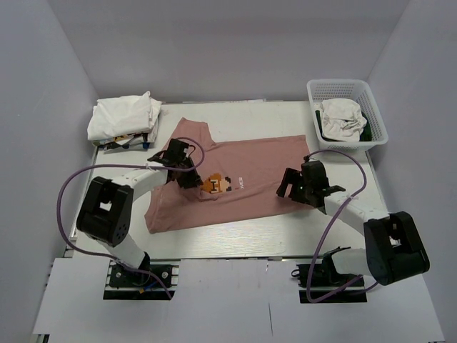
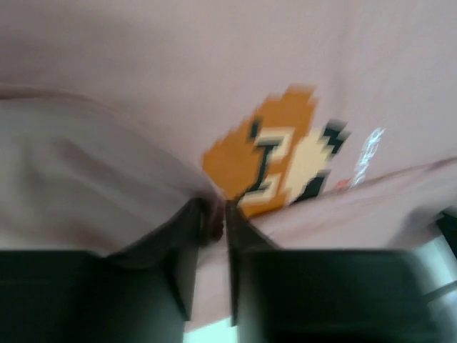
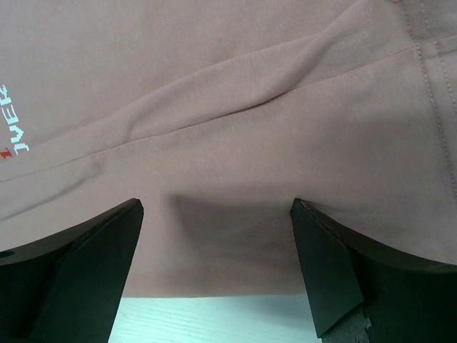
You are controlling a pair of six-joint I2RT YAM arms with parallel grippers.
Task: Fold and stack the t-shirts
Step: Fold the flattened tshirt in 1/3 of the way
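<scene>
While spread flat over the table [image 1: 243, 232], pinched at the chest: pink t-shirt [image 1: 250, 168].

Bears an orange pixel-figure print [image 2: 275, 157] and white lettering [image 3: 16, 121], cut off by the frame edge and readable only as "JVER" in the right wrist view, too blurred to read in the left. Nipped just beside the print's lower corner by the left gripper [image 2: 214, 211], jaws drawn almost together on a raised fold of pink cloth. Straddled at the near side edge by the right gripper [image 3: 218, 214], fingers wide apart above the fabric, gripping nothing. Elsewhere: a pile of white t-shirts [image 1: 123, 118] at the far left corner, another white t-shirt [image 1: 341, 118] crumpled in the mesh basket [image 1: 378, 136] at far right.
</scene>
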